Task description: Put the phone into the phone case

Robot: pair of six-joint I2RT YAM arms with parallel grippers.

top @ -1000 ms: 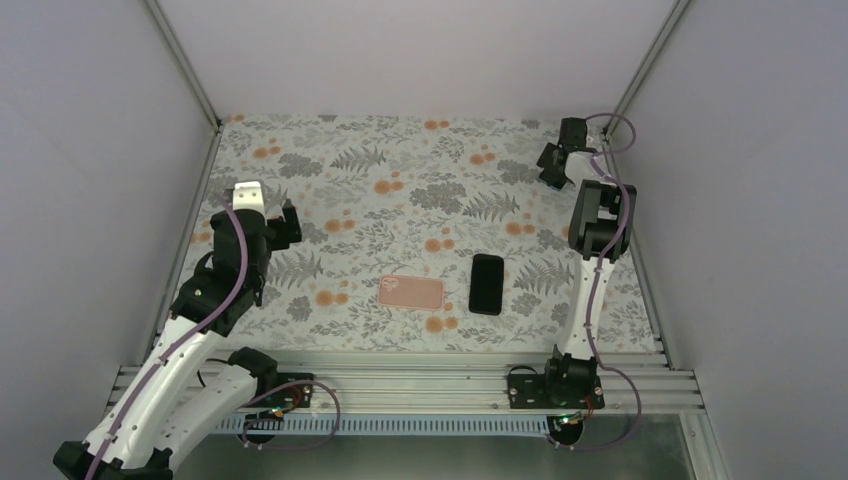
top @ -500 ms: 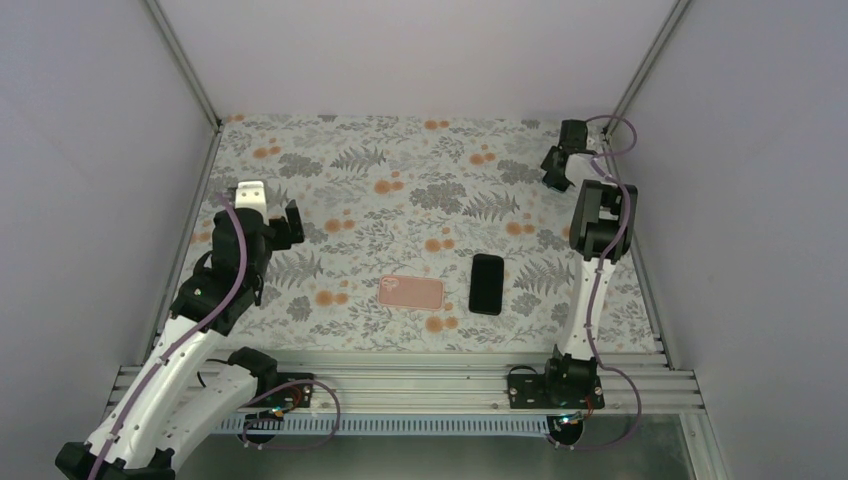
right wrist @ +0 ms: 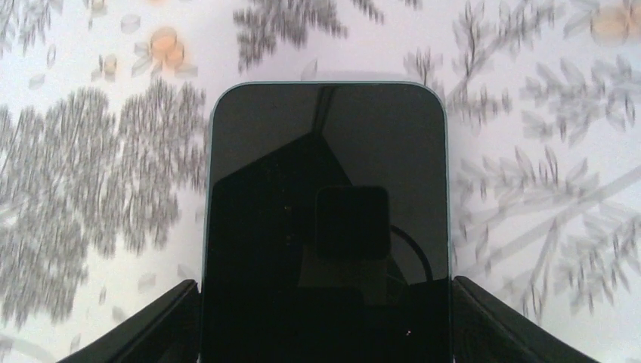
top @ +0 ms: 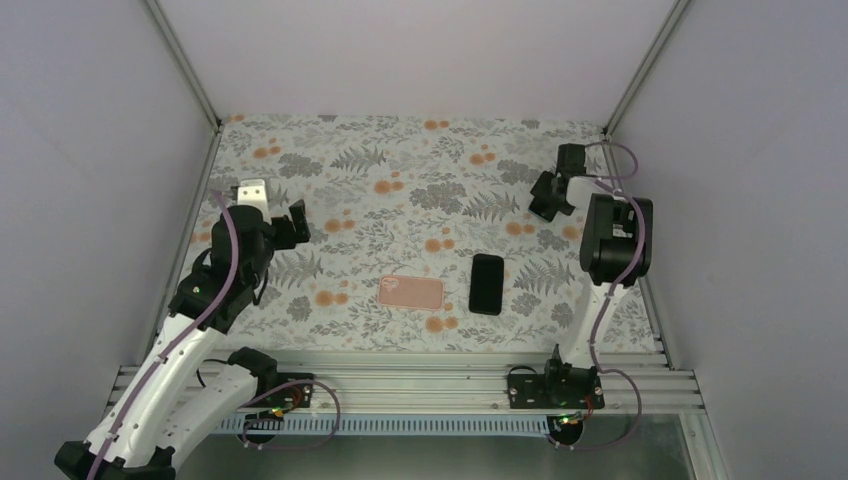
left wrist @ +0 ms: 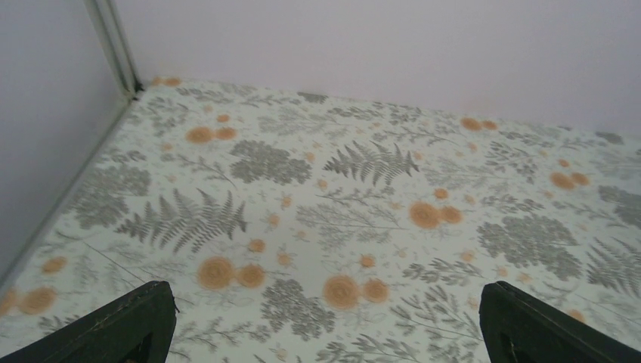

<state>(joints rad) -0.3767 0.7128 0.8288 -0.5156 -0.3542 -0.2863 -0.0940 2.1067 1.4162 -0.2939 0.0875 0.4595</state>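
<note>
The right pincer (top: 547, 196) grips a phone (top: 486, 284) between its fingers.

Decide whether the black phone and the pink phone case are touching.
Apart. The top external view shows a strip of floral tablecloth between the phone and the phone case.

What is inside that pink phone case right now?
The phone is not in it: it lies beside the phone case on the floral mat, apart. The case lies flat; its interior is too small to make out.
</note>
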